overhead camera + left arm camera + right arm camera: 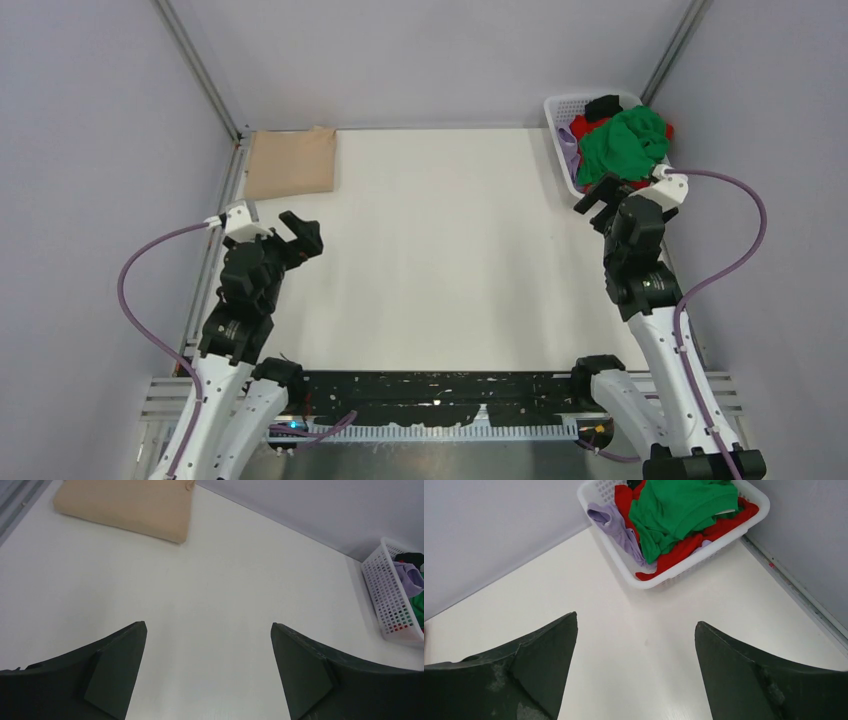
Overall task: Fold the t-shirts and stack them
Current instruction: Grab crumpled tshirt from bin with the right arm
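Note:
A tan t-shirt (290,162) lies folded flat at the table's far left corner; it also shows in the left wrist view (125,505). A bright green t-shirt (625,143) is heaped on top of a red one (684,542) in the white basket (562,115) at the far right, with a lilac garment (616,522) and a black garment (603,105) beside them. My left gripper (302,235) is open and empty, below the tan shirt. My right gripper (598,193) is open and empty, just in front of the basket.
The white lattice basket (659,577) stands against the right wall's rail (796,600). Grey walls close the back and sides. A metal rail (205,270) runs along the left edge. The white tabletop (440,260) lies between the arms.

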